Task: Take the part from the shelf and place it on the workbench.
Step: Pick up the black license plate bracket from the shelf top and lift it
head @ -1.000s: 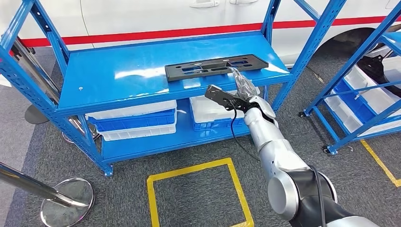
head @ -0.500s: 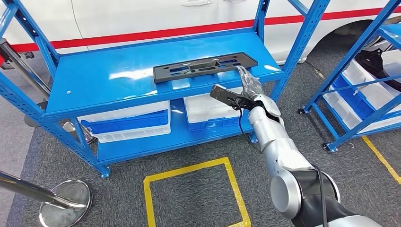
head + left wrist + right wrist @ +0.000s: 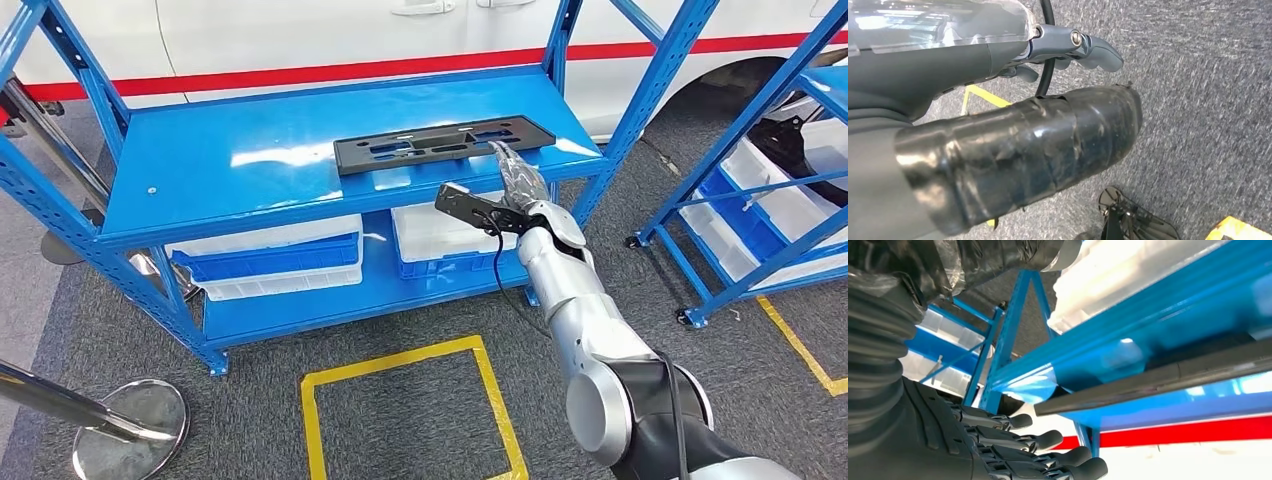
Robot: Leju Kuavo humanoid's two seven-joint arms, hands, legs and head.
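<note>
Reaching w/ open right hand (image 3: 520,185), we slip fingers (image 3: 1048,440) under the part (image 3: 440,143) edge before closing.

I can't read any text, label, brand, number or sign from my feeds. The black part (image 3: 441,143) on the blue shelf (image 3: 230,170) carries no lettering I can make out, and neither do the white and blue bins (image 3: 270,262) on the lower level. The white vehicle body (image 3: 300,35) behind the shelf has a plain red stripe with no words. The yellow tape square (image 3: 405,405) on the floor is unmarked.
</note>
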